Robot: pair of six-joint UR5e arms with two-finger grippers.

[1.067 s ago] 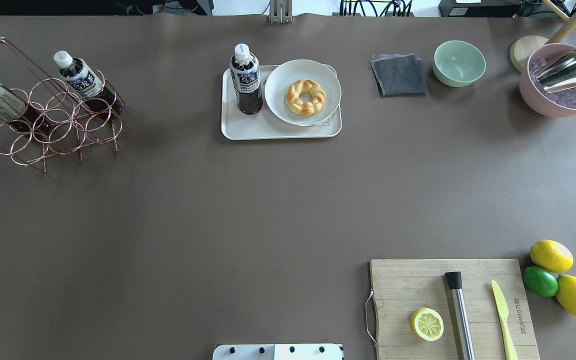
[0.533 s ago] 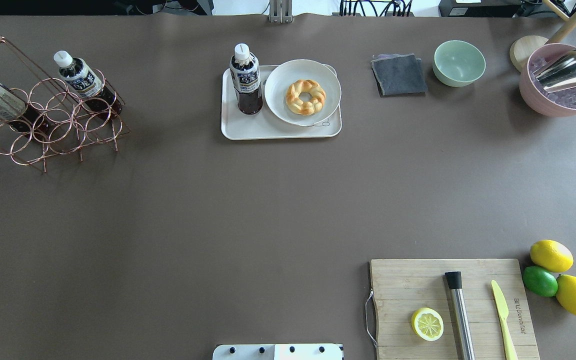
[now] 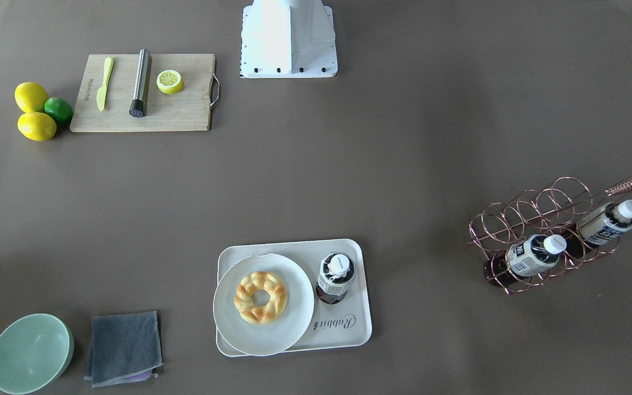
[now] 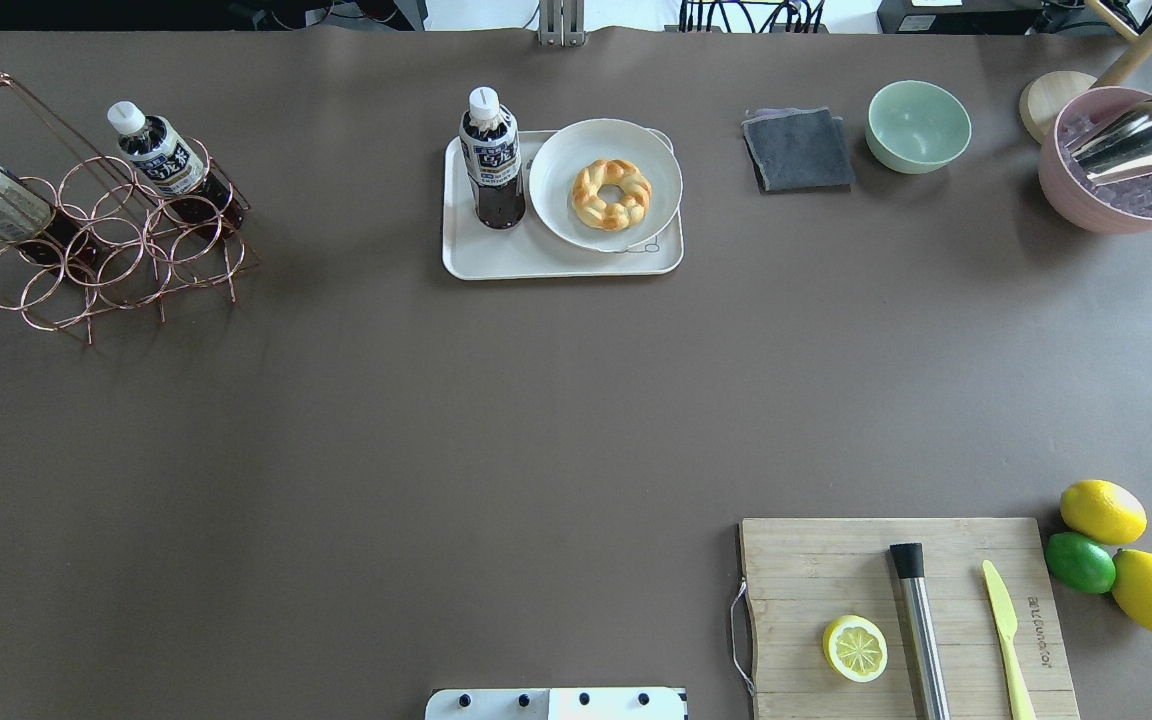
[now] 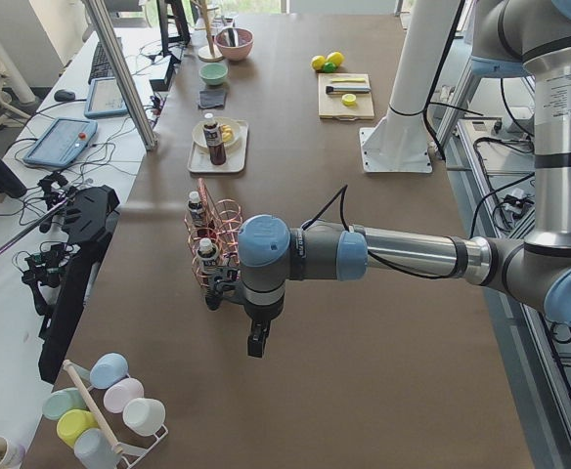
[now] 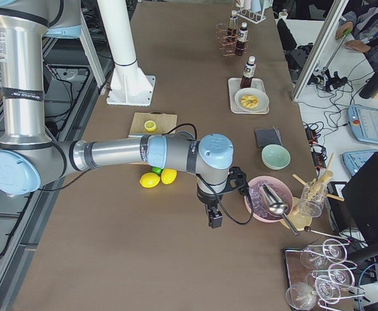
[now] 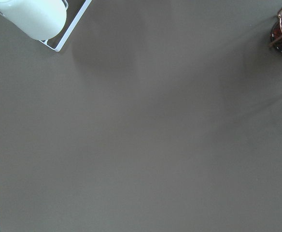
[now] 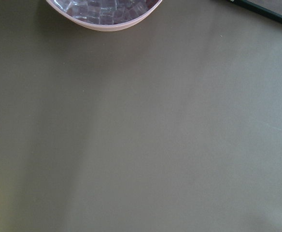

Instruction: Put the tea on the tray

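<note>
On the tray [image 4: 496,262], the tea [image 4: 492,160] stands upright beside the plate [image 4: 551,150]; whether my left gripper [image 5: 256,342] and right gripper [image 6: 215,219] are apart, I cannot tell.

We see a braided bread ring [image 4: 611,194] on a round white plate [image 4: 556,160], a grey cloth [image 4: 798,149] beside a green bowl [image 4: 919,126], a metal scoop [image 4: 1136,138] in a pink ice bowl [image 4: 1086,205], and a lemon half [image 4: 855,648] on a wooden cutting board [image 4: 806,570].

Smooth plastic tray [image 4: 496,256], copper wire rack [image 4: 88,236], matt wooden board [image 4: 806,572].
</note>
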